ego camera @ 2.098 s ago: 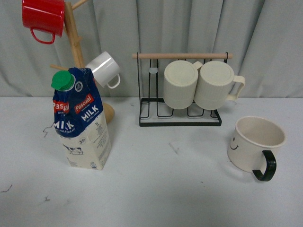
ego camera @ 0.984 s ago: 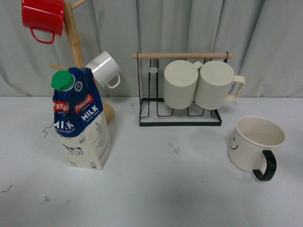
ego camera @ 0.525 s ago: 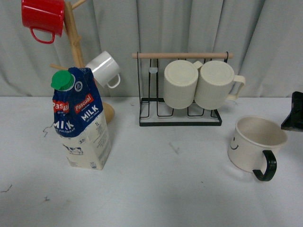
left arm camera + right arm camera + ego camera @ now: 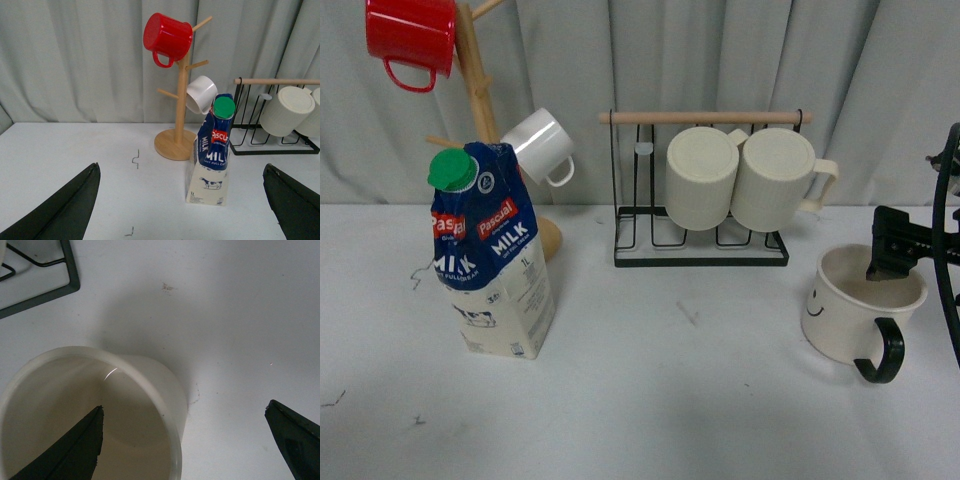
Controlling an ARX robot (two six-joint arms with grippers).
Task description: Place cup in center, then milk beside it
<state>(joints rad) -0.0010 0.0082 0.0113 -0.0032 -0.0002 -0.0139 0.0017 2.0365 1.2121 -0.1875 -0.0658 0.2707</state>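
Note:
The cup (image 4: 850, 310), cream-white with a smiley face and a black handle, stands at the right of the white table. My right gripper (image 4: 920, 250) is open around its rim. In the right wrist view, one finger (image 4: 75, 450) is inside the cup (image 4: 150, 385) and the other finger (image 4: 295, 435) is outside, with the rim between them. The milk (image 4: 495, 265) carton stands upright at the left. My left gripper (image 4: 180, 210) is open and empty, well back from the milk (image 4: 212, 150), and is out of the front view.
A wooden mug tree (image 4: 475, 70) with a red mug (image 4: 410, 35) and a small white mug (image 4: 542, 145) stands behind the milk. A black wire rack (image 4: 700, 250) holds two ribbed cream mugs (image 4: 740, 178) at the back centre. A grey curtain hangs behind.
My right gripper has come in from the right edge and moved left and down around the cup's rim. The cup and the milk have not moved.

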